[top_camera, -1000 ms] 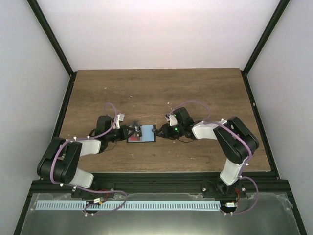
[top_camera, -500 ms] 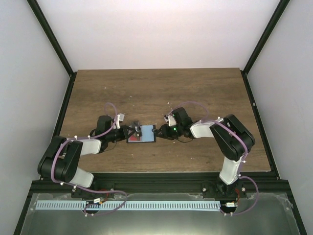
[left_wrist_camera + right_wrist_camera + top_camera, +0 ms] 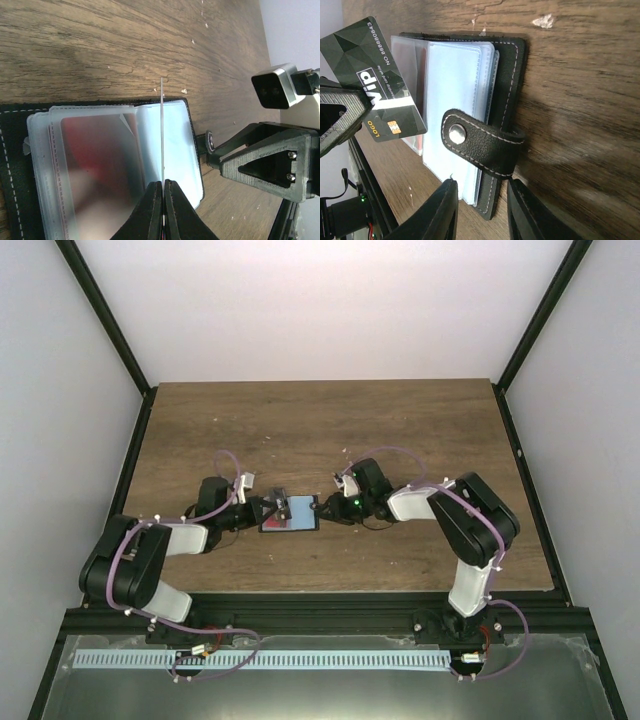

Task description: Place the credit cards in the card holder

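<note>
The black card holder [image 3: 290, 516] lies open on the wooden table between both arms, its clear sleeves [image 3: 100, 150] facing up. A red card [image 3: 92, 145] shows blurred inside one sleeve. My left gripper [image 3: 163, 182] is shut on a dark grey credit card [image 3: 375, 85] with "VIP" printed on it. The card is held on edge over the sleeves, a thin line [image 3: 162, 130] in the left wrist view. My right gripper [image 3: 481, 182] stands open, its fingers either side of the holder's near corner, just below the snap strap [image 3: 480, 142]. No other loose cards are in view.
Brown wooden table [image 3: 400, 430] with black rails along both sides and white walls around. My right gripper's fingers [image 3: 255, 160] sit just beyond the holder's strap end in the left wrist view.
The right arm has edged slightly left toward the holder and its jaws have narrowed a little. The left gripper and the card have stayed in place.
</note>
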`<act>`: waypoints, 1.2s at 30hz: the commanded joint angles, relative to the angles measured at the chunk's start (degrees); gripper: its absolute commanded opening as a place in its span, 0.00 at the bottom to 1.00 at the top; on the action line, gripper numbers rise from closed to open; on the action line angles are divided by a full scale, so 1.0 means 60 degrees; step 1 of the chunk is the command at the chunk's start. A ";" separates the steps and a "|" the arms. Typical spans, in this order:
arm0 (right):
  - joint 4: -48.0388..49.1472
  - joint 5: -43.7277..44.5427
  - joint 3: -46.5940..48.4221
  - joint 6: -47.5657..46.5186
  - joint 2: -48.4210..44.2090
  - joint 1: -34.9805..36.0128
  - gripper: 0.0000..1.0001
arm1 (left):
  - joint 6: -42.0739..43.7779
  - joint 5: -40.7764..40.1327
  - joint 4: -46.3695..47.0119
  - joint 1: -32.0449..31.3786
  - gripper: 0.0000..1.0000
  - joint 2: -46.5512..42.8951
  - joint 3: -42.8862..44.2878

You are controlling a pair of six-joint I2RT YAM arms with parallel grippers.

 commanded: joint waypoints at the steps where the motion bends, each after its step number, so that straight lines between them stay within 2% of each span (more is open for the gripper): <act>1: 0.0217 -0.0205 0.0318 0.0055 0.0215 -0.0081 0.29 | -0.0158 0.0187 0.0600 -0.0033 0.04 0.0217 -0.0098; 10: 0.0338 -0.0331 0.0257 0.0134 0.0261 -0.0090 0.28 | -0.0417 0.0332 0.0898 -0.0132 0.04 0.0571 -0.0139; 25: 0.0346 -0.0378 0.0188 0.0171 0.0236 -0.0080 0.28 | 0.0057 -0.0515 -0.0076 -0.0121 0.04 -0.0359 -0.0096; 30: 0.0403 -0.0427 0.0122 0.0193 0.0253 -0.0075 0.28 | 0.0159 -0.0656 -0.0084 -0.0124 0.04 -0.0203 -0.0074; 36: 0.0464 -0.0470 0.0134 0.0222 0.0287 -0.0073 0.28 | 0.0066 -0.0177 0.0374 -0.0140 0.04 0.0334 -0.0078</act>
